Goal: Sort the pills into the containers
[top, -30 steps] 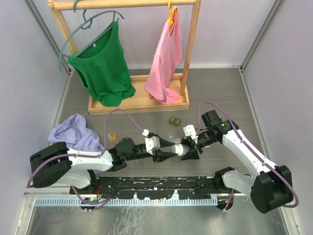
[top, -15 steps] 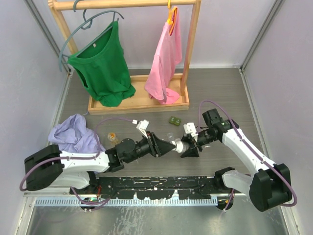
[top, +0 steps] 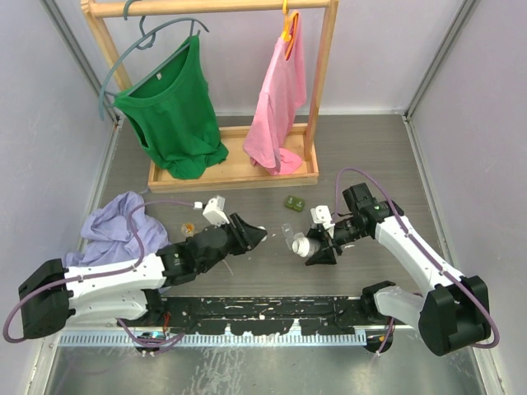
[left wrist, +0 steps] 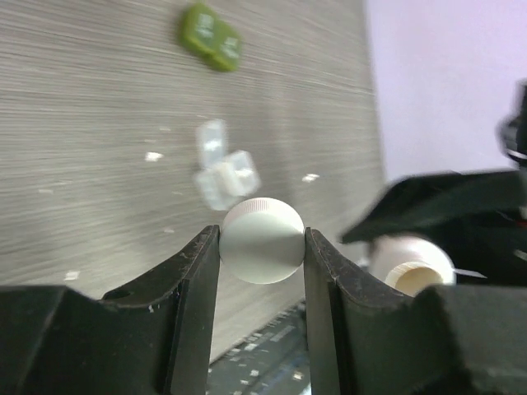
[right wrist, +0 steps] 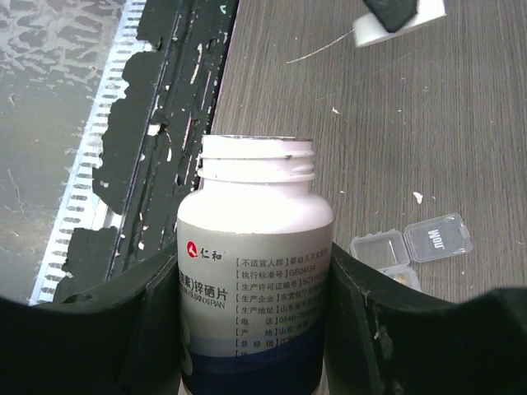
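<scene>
**Top view.** The right claw pinches a white pill bottle. The bottle lies almost level, its long axis roughly along the near edge of the table, with its open mouth turned toward the left arm. The clear container sits on the table just beside that mouth, a little toward the far edge and between the 2 claws. The right claw is the nearer one. The green container lies further toward the far edge, apart from both claws. The left arm reaches low from the near left corner, and its left claw stands off to the left of the clear container.

**Left wrist view.** The 2 fingers are pressed onto a white cap, 1 on each side. The clear container lies beyond the cap with its lid flipped open, and the green container is near the top edge of the view. The bottle's bare mouth shows at the right, inside the dark right claw.

**Right wrist view.** The fingers clamp the bottle round its labelled body, and the neck is uncapped. The clear container lies to the right of the bottle, level with its shoulder and not under the mouth. I cannot tell whether any pill is in it yet.

The pour likely depends on that sideways offset. The right wrist would need to carry the mouth over the open compartments and then tip gently. The compartments are small, so pills could easily spill past them.
</scene>
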Motion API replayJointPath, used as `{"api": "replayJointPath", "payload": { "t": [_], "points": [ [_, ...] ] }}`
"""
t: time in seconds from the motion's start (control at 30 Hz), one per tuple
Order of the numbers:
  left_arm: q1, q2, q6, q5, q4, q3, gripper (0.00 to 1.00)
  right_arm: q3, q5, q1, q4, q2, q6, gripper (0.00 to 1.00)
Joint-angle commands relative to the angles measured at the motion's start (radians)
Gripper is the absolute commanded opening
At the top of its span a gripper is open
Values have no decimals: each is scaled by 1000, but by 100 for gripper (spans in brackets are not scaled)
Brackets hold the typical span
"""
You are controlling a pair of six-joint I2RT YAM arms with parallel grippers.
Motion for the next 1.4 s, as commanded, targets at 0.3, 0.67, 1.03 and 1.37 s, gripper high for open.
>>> {"api": "replayJointPath", "payload": {
  "t": [0.3, 0.67, 1.03, 1.37],
  "points": [
    [276, 179, 154, -59, -487, 194, 23, 22, -41, -8, -14, -26, -18, 1],
    [379, 503, 128, -154, -655, 429, 41, 22, -40, -23, -15, -20, -16, 1],
    [368, 328, 221, -16, -657, 432, 81, 42, -74, -77, -26, -45, 2, 7],
    [359, -300, 430, 536, -270, 115, 87, 378, -141, -552, 814, -174, 1279, 2]
  ]
}}
